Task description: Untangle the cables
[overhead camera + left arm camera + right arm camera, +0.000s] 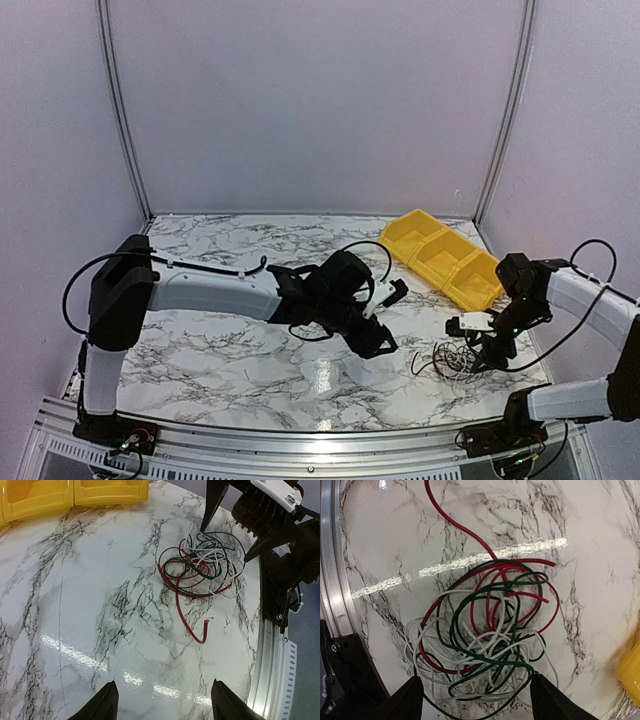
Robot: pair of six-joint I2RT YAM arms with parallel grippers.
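While the cables (485, 645) sit one knotted clump at 4 o'clock on the table (200, 350), nothing's separated yet: right gripper (477, 690) spread open above them, left gripper (164, 697) open, empty, off at their 9 o'clock.

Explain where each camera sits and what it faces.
Top external: high behind the robot, looking down on the white marble table; left arm and right arm show.
Left wrist: on the left arm, facing the tangle of red, green and white wires; left hand at bottom.
Right wrist: above that tangle; right hand at bottom.
Both wrist views share the tangle.
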